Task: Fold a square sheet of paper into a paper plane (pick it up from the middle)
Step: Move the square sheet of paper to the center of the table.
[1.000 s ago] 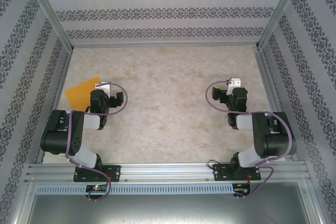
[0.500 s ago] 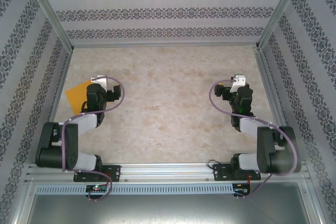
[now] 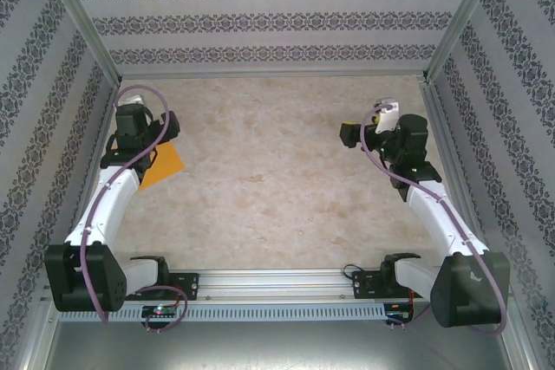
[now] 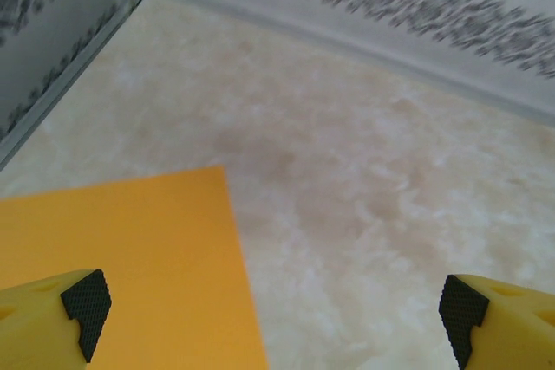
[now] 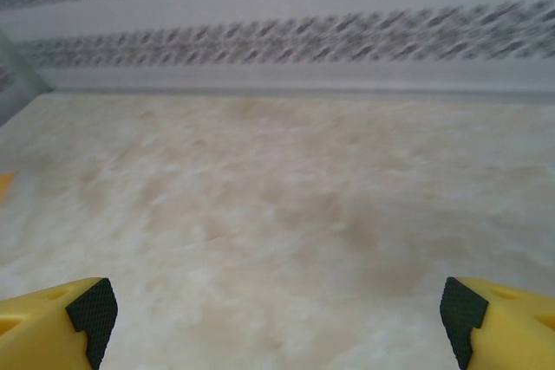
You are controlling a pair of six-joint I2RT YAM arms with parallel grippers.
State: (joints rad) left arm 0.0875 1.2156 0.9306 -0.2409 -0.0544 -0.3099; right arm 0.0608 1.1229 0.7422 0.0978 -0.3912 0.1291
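Left gripper (image 4: 273,318): jaws stand wide apart, nothing between them. In the left wrist view its left fingertip (image 4: 85,308) sits over the square sheet of paper (image 4: 130,266); the right fingertip sits over the bare table (image 4: 373,179). Neither tip touches the surface.

Square sheet of paper (image 3: 165,166): lies flat on the left side of the table, near the left wall, with no crease visible. In the top view it is partly hidden under the left arm (image 3: 108,188), with one orange corner poking out to the right.

Right gripper (image 5: 273,318): jaws spread wide, holding nothing, over bare table on the right side, well apart from the sheet, facing the patterned wall (image 5: 277,32).
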